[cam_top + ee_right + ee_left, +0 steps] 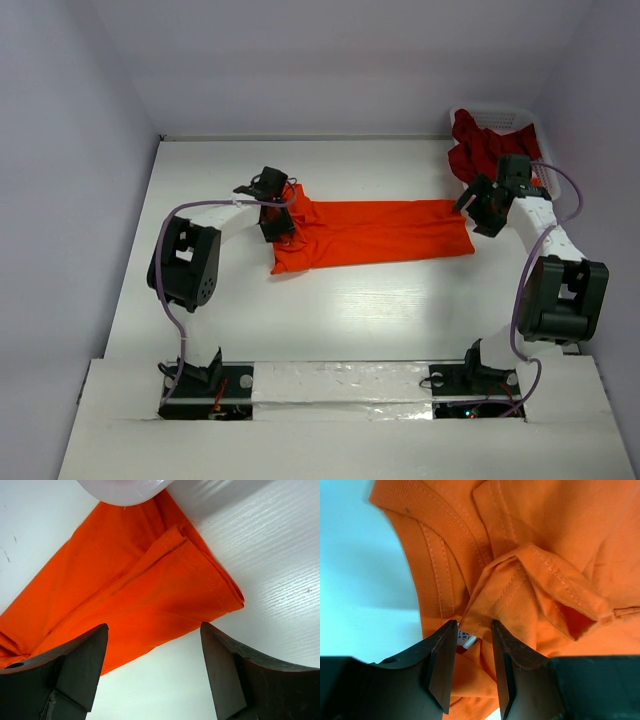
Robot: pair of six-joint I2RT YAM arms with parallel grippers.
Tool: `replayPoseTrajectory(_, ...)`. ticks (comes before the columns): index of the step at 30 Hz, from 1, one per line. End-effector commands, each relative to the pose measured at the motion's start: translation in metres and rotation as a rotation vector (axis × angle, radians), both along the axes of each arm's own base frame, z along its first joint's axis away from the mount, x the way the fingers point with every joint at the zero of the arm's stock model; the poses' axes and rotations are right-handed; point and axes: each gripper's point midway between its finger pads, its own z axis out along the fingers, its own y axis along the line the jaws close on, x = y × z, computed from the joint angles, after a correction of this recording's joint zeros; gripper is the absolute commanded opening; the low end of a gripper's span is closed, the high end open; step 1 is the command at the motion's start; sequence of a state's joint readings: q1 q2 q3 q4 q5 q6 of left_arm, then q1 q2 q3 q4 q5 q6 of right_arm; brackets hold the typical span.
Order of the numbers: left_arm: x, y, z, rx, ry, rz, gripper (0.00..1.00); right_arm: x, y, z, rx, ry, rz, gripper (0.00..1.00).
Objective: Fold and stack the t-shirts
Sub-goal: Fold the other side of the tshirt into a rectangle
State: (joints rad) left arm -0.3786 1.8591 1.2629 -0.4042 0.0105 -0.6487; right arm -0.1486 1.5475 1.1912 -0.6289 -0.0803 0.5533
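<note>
Left gripper (474, 629) is closing on orange t-shirt (385, 232) collar end; right gripper (154, 629) released over hem, should pinch all layers squarely.

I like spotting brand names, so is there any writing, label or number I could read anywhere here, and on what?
White tag peeking out of the orange t-shirt, left wrist view: tiny print, too small and blurred to read.
Nothing else: no other words, numbers, logos or signs can be made out in any view.
</note>
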Motion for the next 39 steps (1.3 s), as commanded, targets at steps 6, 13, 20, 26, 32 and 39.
replayPoseTrajectory(6,0.001,-0.004,0.005,-0.039,-0.025,0.012,0.13,0.011,0.001,0.013,-0.011,-0.037,0.018,0.79)
replayPoseTrajectory(13,0.005,-0.002,0.026,-0.034,-0.052,0.023,0.0,0.011,0.001,0.01,-0.009,-0.033,0.019,0.8)
replayPoseTrajectory(20,0.02,0.008,0.054,0.027,-0.106,0.054,0.0,0.011,0.003,0.007,0.001,-0.032,0.018,0.79)
replayPoseTrajectory(26,0.036,0.021,0.079,0.083,-0.165,0.089,0.0,0.01,0.003,0.007,0.001,-0.032,0.018,0.79)
replayPoseTrajectory(32,0.037,0.03,0.06,0.132,-0.115,0.1,0.0,0.009,0.003,0.011,0.0,-0.037,0.02,0.79)
replayPoseTrajectory(39,0.039,0.058,0.042,0.191,-0.078,0.143,0.0,0.009,0.002,0.02,-0.008,-0.051,0.02,0.79)
